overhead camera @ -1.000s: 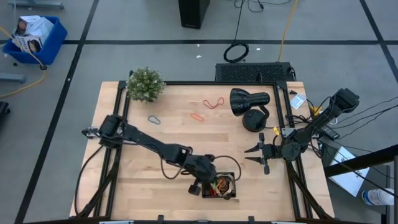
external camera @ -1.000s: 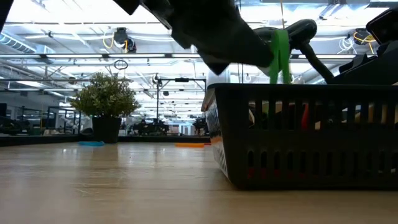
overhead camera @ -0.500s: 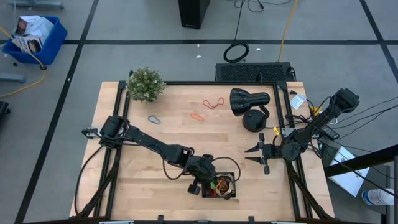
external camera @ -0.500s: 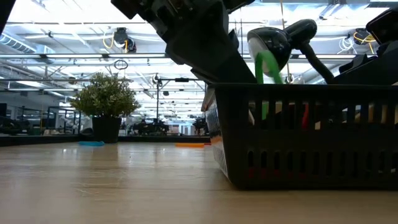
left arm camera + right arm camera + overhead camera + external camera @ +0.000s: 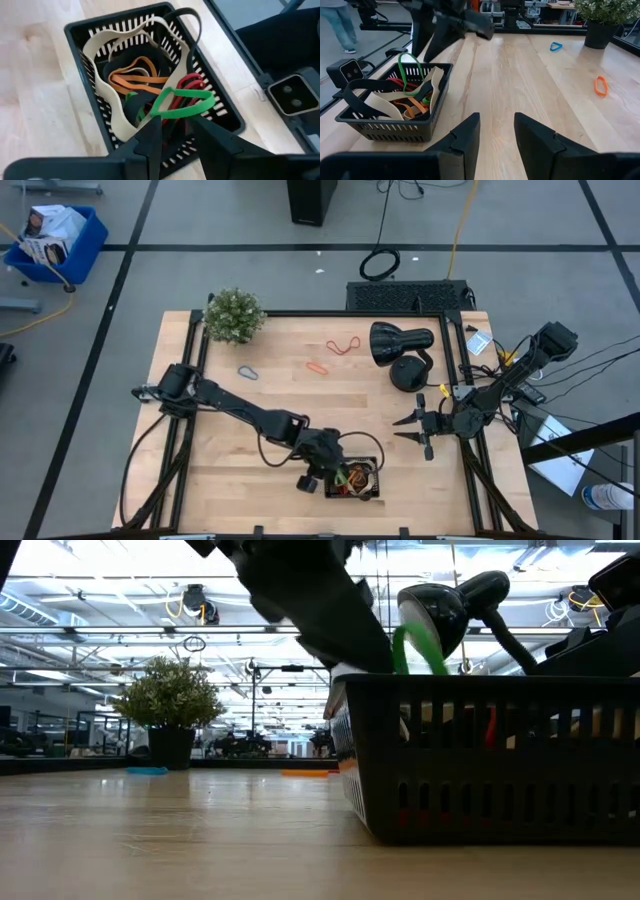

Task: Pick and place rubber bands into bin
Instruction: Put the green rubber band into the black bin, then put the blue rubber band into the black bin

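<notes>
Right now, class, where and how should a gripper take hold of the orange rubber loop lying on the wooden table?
Pinch one long side of the orange rubber loop, coming straight down from above. It lies flat on the wooden table as a narrow oval, apart from the red band.

The left arm reached in a long diagonal from its base at the table's left edge toward the near middle, elbow low, wrist bent down. The left gripper [image 5: 322,477] hung there pointing downward, its two dark fingers [image 5: 150,142] parted with a clear gap between them. The right arm stayed folded at the table's right side, forearm angled inward. The right gripper [image 5: 412,430] was held level above the wood, fingers [image 5: 465,140] spread apart, nothing between them.
</notes>
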